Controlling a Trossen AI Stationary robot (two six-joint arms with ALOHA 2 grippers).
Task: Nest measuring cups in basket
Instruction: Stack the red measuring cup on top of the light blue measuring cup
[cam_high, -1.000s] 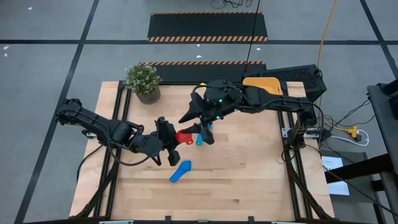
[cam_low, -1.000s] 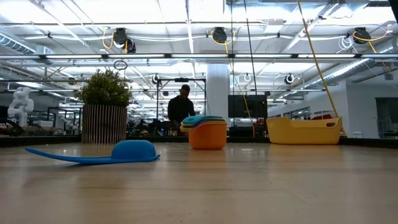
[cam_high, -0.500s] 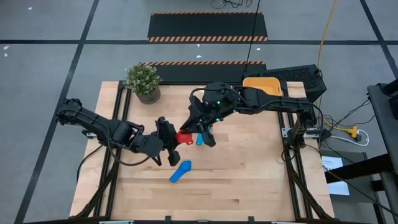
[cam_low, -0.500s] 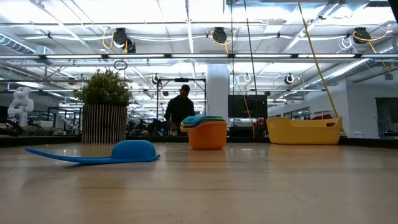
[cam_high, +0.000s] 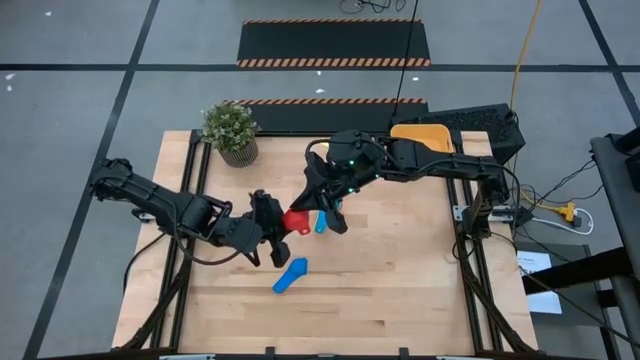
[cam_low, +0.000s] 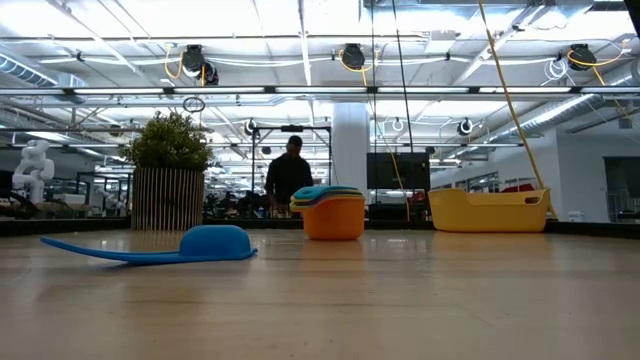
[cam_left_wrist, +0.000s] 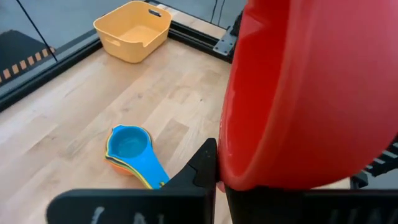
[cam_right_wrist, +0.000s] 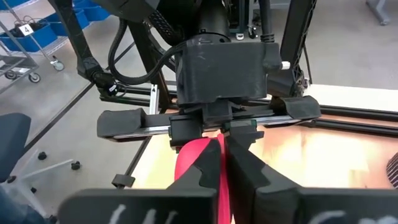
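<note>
A red measuring cup (cam_high: 296, 220) hangs in the air over the table's middle, between both grippers. My left gripper (cam_high: 277, 222) is shut on it from the left and my right gripper (cam_high: 318, 212) from the far right. In the left wrist view its red bowl (cam_left_wrist: 311, 93) fills the right half of the picture. A blue cup (cam_high: 290, 275) lies bowl-down on the table nearer the front. A stack of nested cups (cam_left_wrist: 127, 149), teal on top of orange and yellow, stands on its base below the right gripper. The yellow-orange basket (cam_high: 425, 135) stands at the far right, partly under the right arm. My left gripper holds the red cup by its bowl; the bowl hides the place of contact in the left wrist view. The fingers slant down from the table's left. The cup is lifted clear of the table. My right gripper pinches a thin red edge of the cup (cam_right_wrist: 221, 171) between its two fingers, facing the left gripper. More red wall (cam_right_wrist: 189, 163) shows outside one finger. The fingers slant down from the table's far right. The cup hangs clear of the table.
A potted green plant (cam_high: 230, 130) stands at the far left corner. Bare wood lies along the near edge and the right half of the table (cam_high: 400, 270). In the low view a person (cam_low: 290, 170) stands in the room beyond.
My right gripper has shut its fingers on the red cup, which my left gripper holds in the air. Neither the cup nor the left arm has moved.
</note>
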